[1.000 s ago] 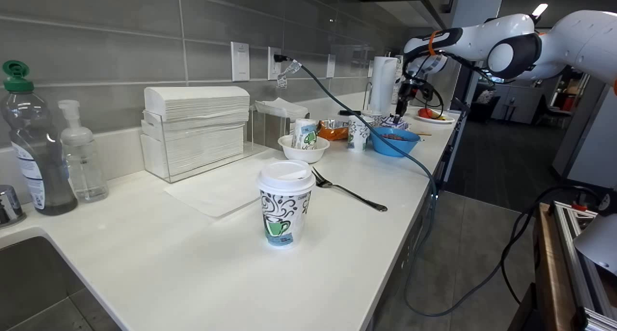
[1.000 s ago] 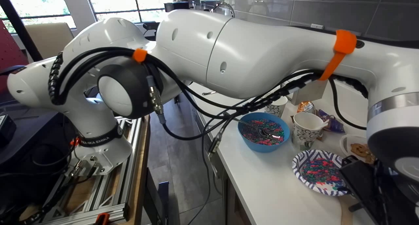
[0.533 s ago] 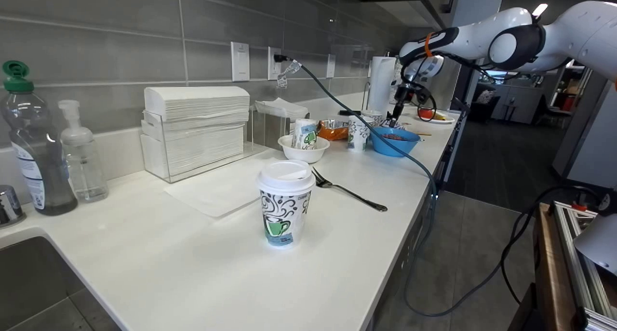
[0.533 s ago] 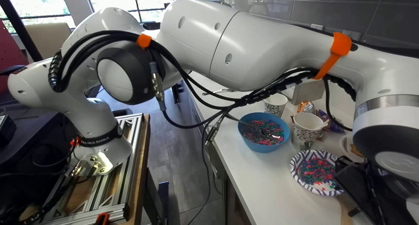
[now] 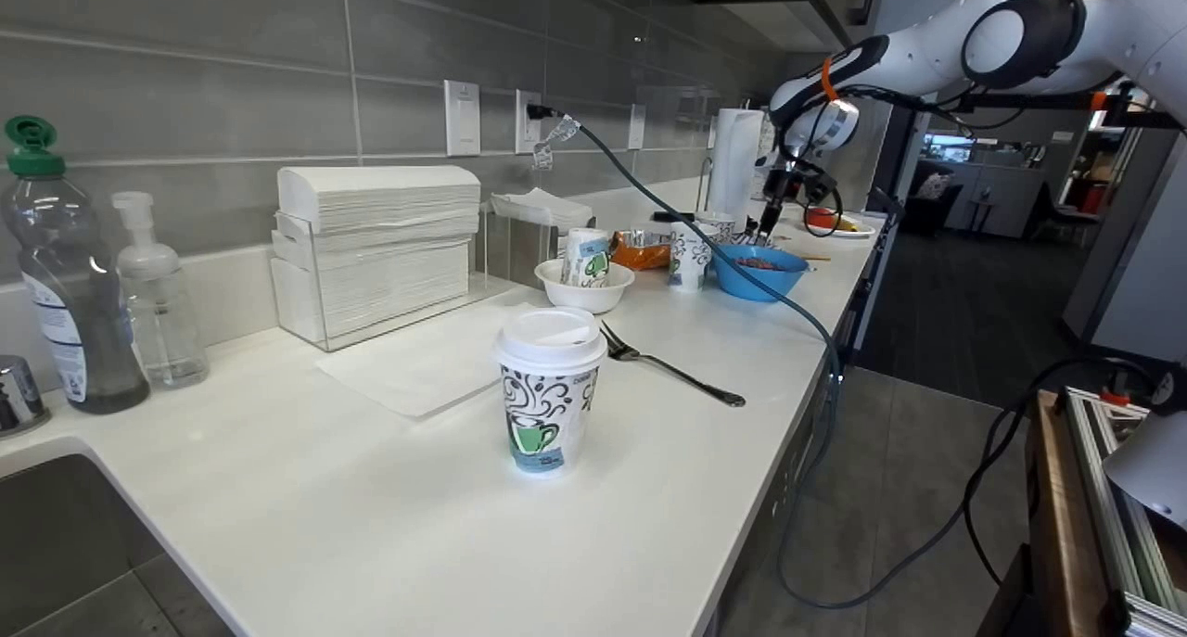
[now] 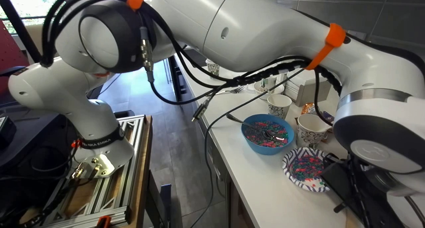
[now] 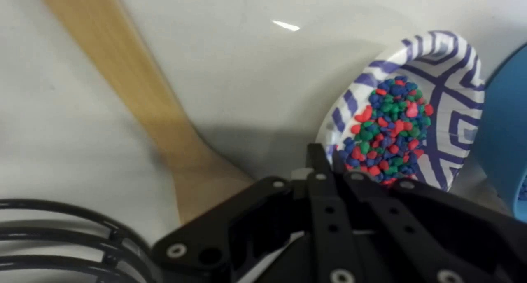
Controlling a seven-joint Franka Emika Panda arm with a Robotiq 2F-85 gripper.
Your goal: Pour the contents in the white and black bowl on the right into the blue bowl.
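Note:
The white bowl with a dark zigzag pattern holds red, green and blue bits; it also fills the right part of the wrist view. My gripper is shut on its near rim, with the fingertips pinching the edge. The bowl looks squeezed and tilted in the wrist view; whether it is off the counter I cannot tell. The blue bowl stands just beside it, with similar bits and a metal spoon inside. It also shows in the wrist view. In an exterior view my gripper is behind the blue bowl.
Paper cups stand close behind the bowls. A wooden utensil lies on the gripper's other side. A lidded cup and a fork are farther along the counter.
The patterned bowl has moved with my gripper toward the blue bowl, leftward in an exterior view. The arm's elbow has risen and the wrist has drawn back toward the base.

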